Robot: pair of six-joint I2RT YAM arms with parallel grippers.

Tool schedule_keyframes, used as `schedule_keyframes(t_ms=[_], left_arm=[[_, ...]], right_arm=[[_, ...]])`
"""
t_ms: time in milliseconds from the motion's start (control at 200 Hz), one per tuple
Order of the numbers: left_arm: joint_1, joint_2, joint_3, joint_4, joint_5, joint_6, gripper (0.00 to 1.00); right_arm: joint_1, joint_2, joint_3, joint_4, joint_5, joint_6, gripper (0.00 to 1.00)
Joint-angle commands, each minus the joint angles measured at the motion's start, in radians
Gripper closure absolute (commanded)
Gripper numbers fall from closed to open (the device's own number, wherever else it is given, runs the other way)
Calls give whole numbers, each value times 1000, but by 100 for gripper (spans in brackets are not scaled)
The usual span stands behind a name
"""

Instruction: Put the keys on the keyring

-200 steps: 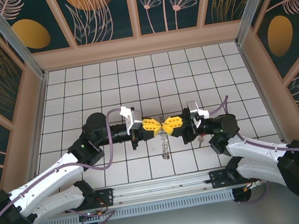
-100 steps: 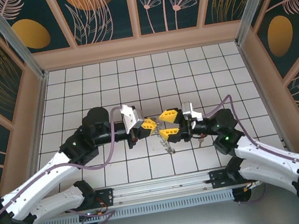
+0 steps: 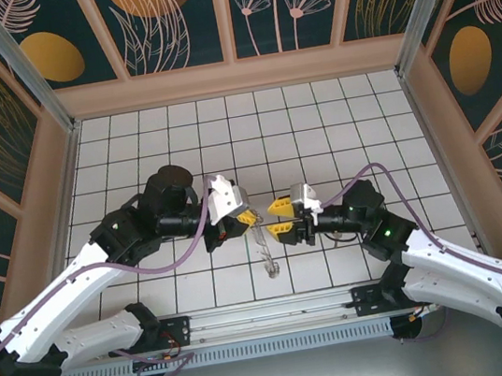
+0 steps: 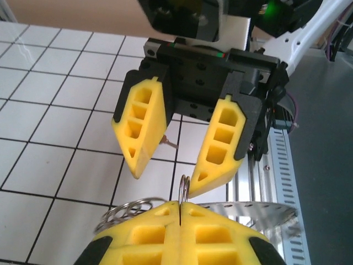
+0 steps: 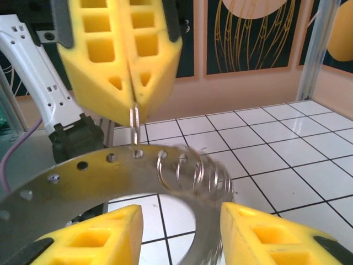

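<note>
The keyring [image 5: 105, 174] is a flat silvery metal band with a row of holes, and several small wire rings [image 5: 190, 171] hang from it. My left gripper [image 4: 180, 203] is shut on one small ring [image 4: 185, 187], and the band [image 4: 265, 212] hangs under it. From above the keyring [image 3: 265, 250] dangles below the left gripper [image 3: 249, 217]. My right gripper [image 5: 182, 215] faces it, open, with the band's rim just in front of its fingertips but touching neither. It is also in the left wrist view [image 4: 164, 182] and the top view [image 3: 281, 217]. The keys lie on the tiles below my right gripper.
The floor is white tile [image 3: 318, 131], walled by tan boards and patterned panels [image 3: 225, 12]. A perforated metal rail [image 3: 271, 322] runs along the near edge between the arm bases. The keys lie on a tile behind the right fingers.
My right gripper has opened and let go of the keyring. The left gripper has drawn back to the left with the keyring, whose small rings are now swinging.
</note>
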Motion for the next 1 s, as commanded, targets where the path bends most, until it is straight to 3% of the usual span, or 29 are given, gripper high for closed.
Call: schedule_keyframes(t_ms=[0,290,846,911,996], left_arm=[[1,14,57,-59,-12,39,100],[1,60,89,-122,-26,66,100],[-1,89,102,-136,-25,78,100],[0,91,103,-139,-26,77,100],[0,91,103,-140,-27,78,100]], right_arm=[[33,0,46,-21,7,-41,61],[55,14,60,2,17,-56,72],[53,93,100,57,1,-42,80],[53,96,102,56,-2,-41,84],[52,99,102,50,1,-42,98]])
